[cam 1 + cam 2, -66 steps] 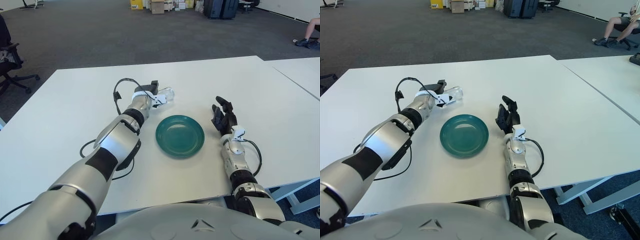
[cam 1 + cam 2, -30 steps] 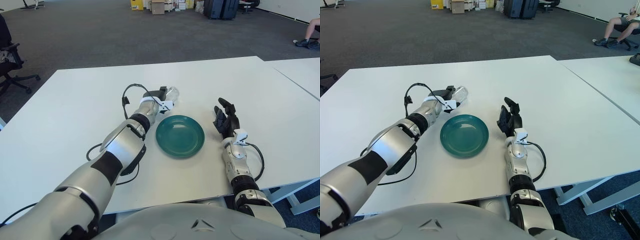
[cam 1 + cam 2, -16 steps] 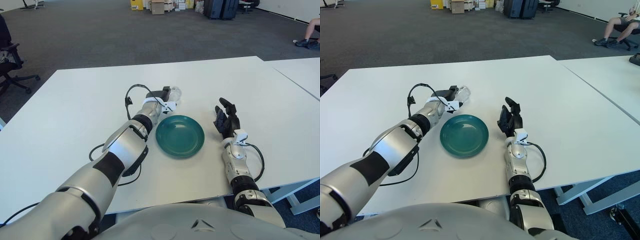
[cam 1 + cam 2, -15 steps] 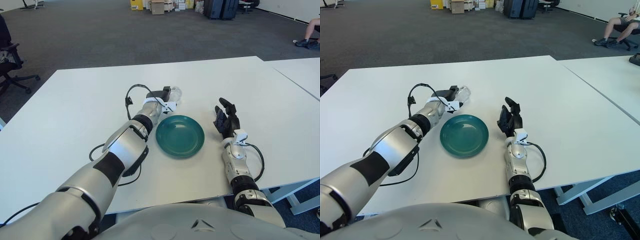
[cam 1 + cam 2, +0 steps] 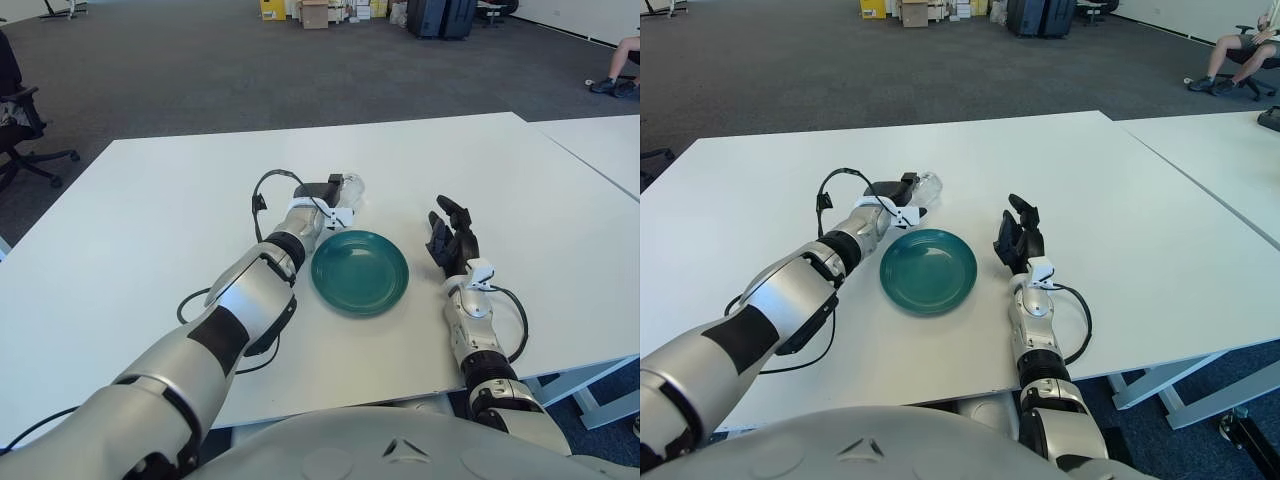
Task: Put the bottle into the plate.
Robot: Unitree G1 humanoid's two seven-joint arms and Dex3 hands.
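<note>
A clear plastic bottle (image 5: 349, 186) lies on its side in my left hand (image 5: 330, 194), whose fingers are curled around it, just beyond the far left rim of the green plate (image 5: 360, 271). In the right eye view the same bottle (image 5: 926, 184) sticks out past the left hand (image 5: 904, 194), above the plate (image 5: 928, 270). The plate sits bare on the white table (image 5: 150, 230). My right hand (image 5: 450, 240) shows to the right of the plate, fingers spread and holding nothing.
A second white table (image 5: 600, 140) adjoins at the right. A black cable (image 5: 262, 190) loops off my left wrist. An office chair (image 5: 20, 120) stands on the carpet at far left, boxes (image 5: 315, 12) at the back, a seated person (image 5: 1240, 50) at far right.
My left hand has carried the bottle rightward along the far side of the plate since the earliest frames; in the last half second it has barely moved. The right hand stayed put.
</note>
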